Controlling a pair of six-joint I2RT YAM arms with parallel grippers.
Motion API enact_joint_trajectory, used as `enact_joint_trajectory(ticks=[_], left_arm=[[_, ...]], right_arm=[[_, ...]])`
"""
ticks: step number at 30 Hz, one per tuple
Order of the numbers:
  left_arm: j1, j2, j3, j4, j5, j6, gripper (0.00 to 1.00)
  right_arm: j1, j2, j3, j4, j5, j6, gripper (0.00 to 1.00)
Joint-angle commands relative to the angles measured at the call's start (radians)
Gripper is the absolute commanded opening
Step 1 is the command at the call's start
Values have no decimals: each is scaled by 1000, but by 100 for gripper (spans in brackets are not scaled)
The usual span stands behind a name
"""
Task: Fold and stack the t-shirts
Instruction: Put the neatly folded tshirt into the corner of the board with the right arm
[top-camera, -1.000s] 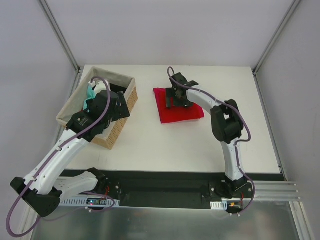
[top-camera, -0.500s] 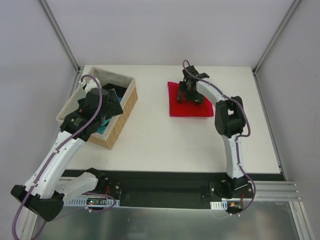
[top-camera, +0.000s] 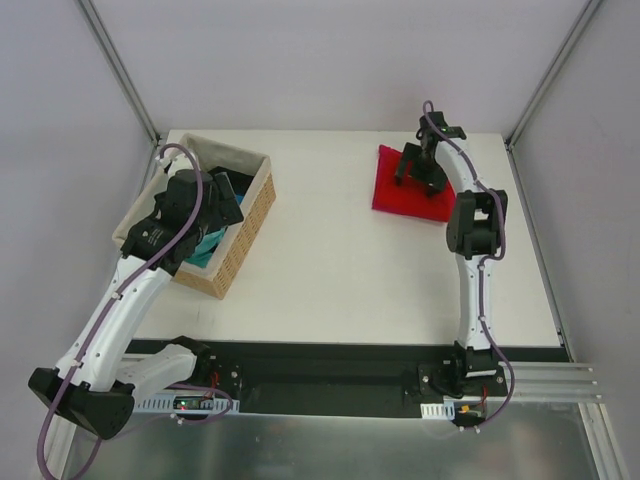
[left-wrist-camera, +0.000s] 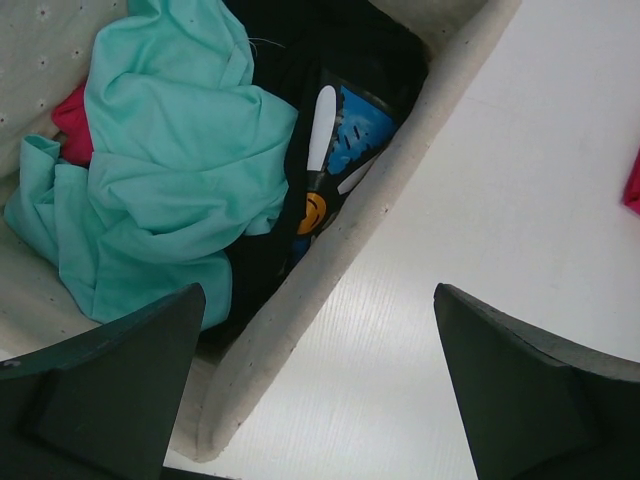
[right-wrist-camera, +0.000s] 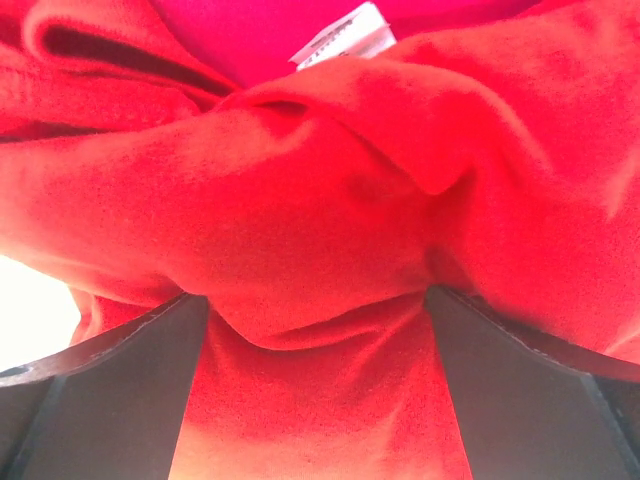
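Note:
The folded red t-shirt (top-camera: 398, 190) lies on the white table at the back right, and it fills the right wrist view (right-wrist-camera: 330, 190). My right gripper (top-camera: 421, 172) presses down on it with its jaws wide apart; red cloth bulges between them (right-wrist-camera: 315, 400). The teal t-shirt (left-wrist-camera: 160, 180) lies crumpled inside the wicker basket (top-camera: 262, 196), partly hidden by my left arm in the top view (top-camera: 206, 247). My left gripper (left-wrist-camera: 320, 390) hangs open above the basket's right wall (left-wrist-camera: 330, 260), holding nothing.
A black garment with a blue and white print (left-wrist-camera: 345, 115) and a bit of magenta-pink cloth (left-wrist-camera: 72, 115) lie in the basket beside the teal shirt. A white label (right-wrist-camera: 345, 35) shows at the red shirt's collar. The table's right edge is close to the red shirt.
My right gripper has slid from the table's middle to the back right, and the red shirt went with it. My left gripper has shifted a little over the basket.

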Motion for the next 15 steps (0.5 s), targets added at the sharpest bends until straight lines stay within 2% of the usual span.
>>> enact_joint_trajectory(ticks=[1,7,15], left_arm=[[23,18,5,31,30,32,99],[43,32,7,44,54,34,99],[56,32,24,46,71,48,99]], right_arm=[[-96,75,62,-83,-54,-31,97],[-207,95,130,-28,-137,-54,96],[-292,43,167,89,-126,-92,97]])
